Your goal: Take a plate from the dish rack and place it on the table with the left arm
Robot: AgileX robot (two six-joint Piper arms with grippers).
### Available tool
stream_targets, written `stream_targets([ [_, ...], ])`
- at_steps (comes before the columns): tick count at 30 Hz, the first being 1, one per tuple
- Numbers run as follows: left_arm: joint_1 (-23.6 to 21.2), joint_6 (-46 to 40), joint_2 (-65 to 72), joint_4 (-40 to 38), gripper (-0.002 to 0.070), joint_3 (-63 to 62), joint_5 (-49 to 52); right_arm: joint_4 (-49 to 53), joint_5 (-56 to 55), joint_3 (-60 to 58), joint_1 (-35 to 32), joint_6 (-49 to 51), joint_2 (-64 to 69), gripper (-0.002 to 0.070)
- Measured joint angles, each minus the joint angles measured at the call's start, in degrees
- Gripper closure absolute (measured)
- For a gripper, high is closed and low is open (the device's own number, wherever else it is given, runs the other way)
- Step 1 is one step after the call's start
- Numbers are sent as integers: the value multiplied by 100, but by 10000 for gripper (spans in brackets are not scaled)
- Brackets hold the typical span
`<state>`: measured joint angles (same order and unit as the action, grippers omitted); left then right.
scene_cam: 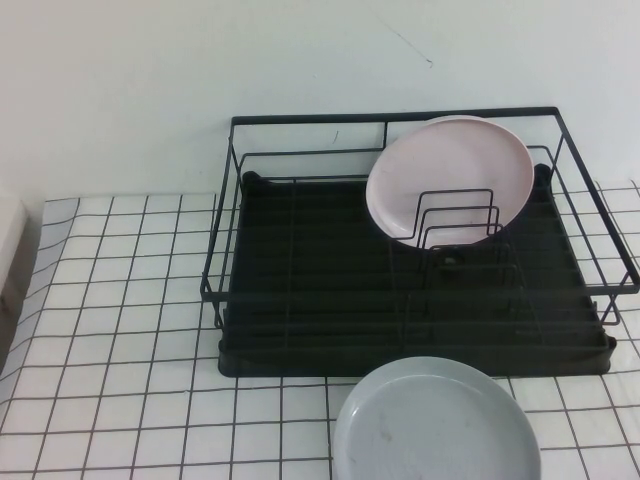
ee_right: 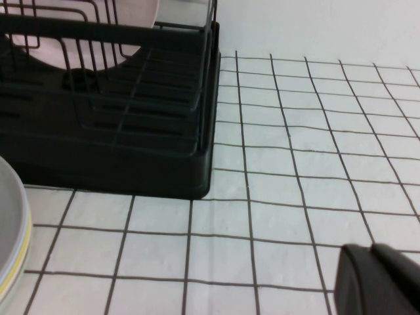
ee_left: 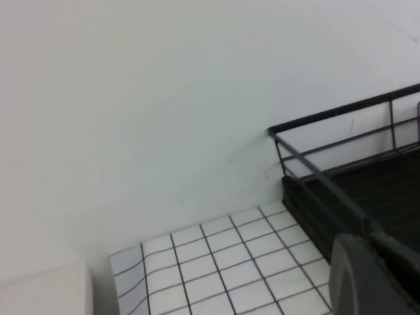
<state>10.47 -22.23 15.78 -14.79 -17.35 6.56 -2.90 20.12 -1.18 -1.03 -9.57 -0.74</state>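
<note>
The pale grey plate [scene_cam: 437, 420] lies flat on top of a stack of plates on the white gridded table [scene_cam: 120, 300], just in front of the black wire dish rack [scene_cam: 400, 358]. Its edge also shows in the right wrist view as the plate [ee_right: 10, 236], beside the rack's corner [ee_right: 197, 177]. Neither arm appears in the high view. My left gripper [ee_left: 369, 239] is shut and empty, raised near the rack's left end [ee_left: 315, 170] and facing the wall. My right gripper [ee_right: 372, 249] is shut and empty, low over the table [ee_right: 295, 164] to the right of the rack.
A pink plate [scene_cam: 450, 178] stands upright against wire dividers in the right half of the rack. A pale box edge [scene_cam: 10, 250] sits at the table's far left. A white wall rises behind the rack.
</note>
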Motion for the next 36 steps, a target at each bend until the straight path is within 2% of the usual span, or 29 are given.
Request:
stream_targets([
  [8,-631,100,-1483,-155,677,1691,-323,0,0,0,0,0,0,680],
  [12,-881,104,-1623,-604,677,1863,-241,0,0,0,0,0,0,680],
  [25,-914,120,-1637,-605,677,1863,350,0,0,0,0,0,0,680],
  [27,-914,315,-1637,-596,677,1863,372,0,0,0,0,0,0,680],
  [32,-914,1622,-1647,389,677,1863,420,0,0,0,0,0,0,680],
  [36,-914,2112,-1647,749,677,1863,572,0,0,0,0,0,0,680],
])
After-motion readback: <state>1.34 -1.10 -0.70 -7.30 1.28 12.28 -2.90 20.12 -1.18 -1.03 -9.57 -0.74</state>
